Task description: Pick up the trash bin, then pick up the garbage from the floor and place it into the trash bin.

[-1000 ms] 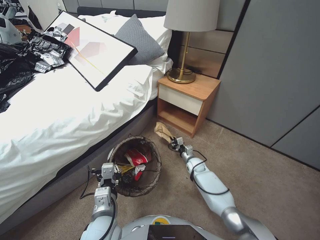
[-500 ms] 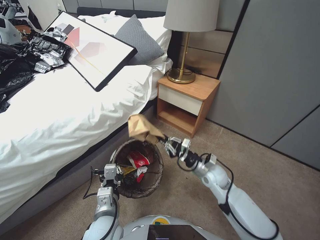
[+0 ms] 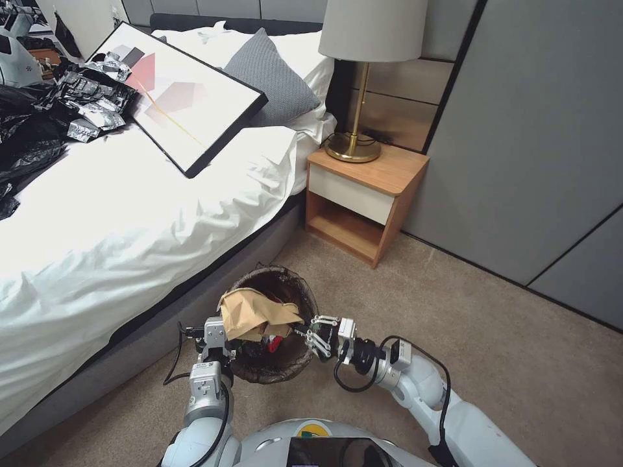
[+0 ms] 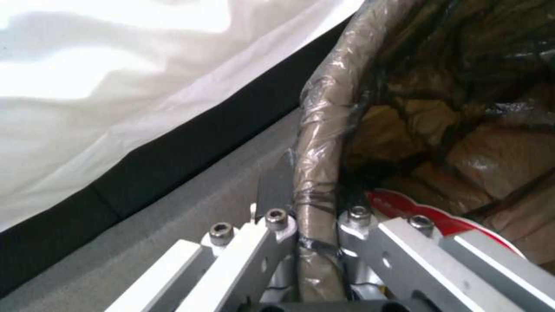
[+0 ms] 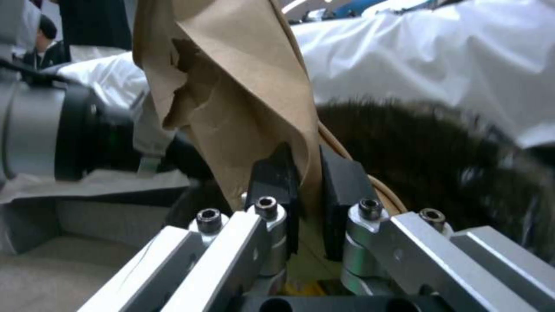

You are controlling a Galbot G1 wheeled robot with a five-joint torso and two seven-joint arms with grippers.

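The trash bin [image 3: 285,363], lined with a dark bag, hangs beside the bed frame. My left gripper [image 3: 217,338] is shut on its near-left rim. In the left wrist view that gripper [image 4: 317,225] has its fingers either side of the bag-wrapped rim [image 4: 321,143]. A crumpled tan packet [image 3: 254,312], a piece of the garbage, lies across the bin's opening. My right gripper [image 3: 310,337] is shut on its edge at the bin's right rim. In the right wrist view the pads [image 5: 277,173] pinch the tan packet [image 5: 231,78]. Red-and-white garbage [image 4: 405,208] lies inside the bin.
The bed [image 3: 117,220] with white sheets stands at the left, with a framed picture [image 3: 185,91] and black bags [image 3: 26,130] on it. A wooden nightstand [image 3: 363,201] with a lamp [image 3: 363,78] stands ahead. Grey wall panels [image 3: 538,130] are at the right. Open carpet [image 3: 519,350] lies to the right.
My right gripper lifted the tan packet from the floor by the nightstand and swung it left and back over the bin. The bin in my left gripper stayed in place.
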